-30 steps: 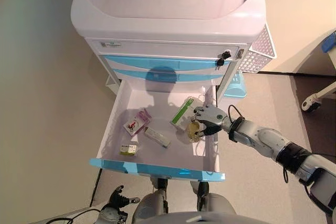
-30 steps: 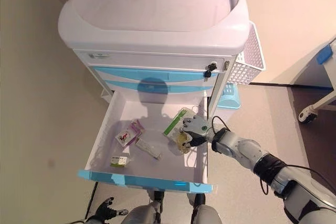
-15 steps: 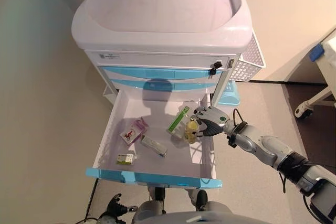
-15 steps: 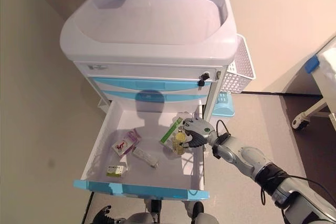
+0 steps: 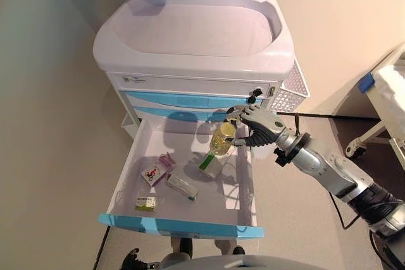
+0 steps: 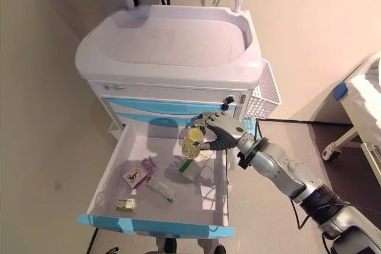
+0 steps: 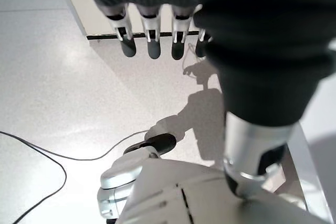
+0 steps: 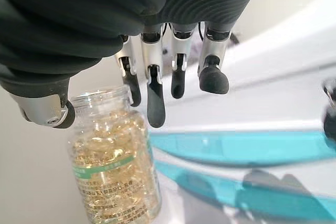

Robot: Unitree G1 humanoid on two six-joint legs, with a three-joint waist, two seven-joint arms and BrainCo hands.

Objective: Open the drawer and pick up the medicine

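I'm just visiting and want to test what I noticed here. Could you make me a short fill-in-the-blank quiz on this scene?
1. The right hand holds a clear bottle filled with ____ capsules.
2. The bottle is held above the open ____ of the cart.
3. The white basket hangs on the cart's ____ side.
4. The front edge of the open drawer is coloured ____.

Missing words: yellow; drawer; right; blue

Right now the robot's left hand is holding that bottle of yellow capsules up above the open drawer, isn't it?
Not the left: the right hand holds the bottle of yellow capsules above the open drawer, as the left eye view shows. The left hand hangs over the floor, holding nothing.
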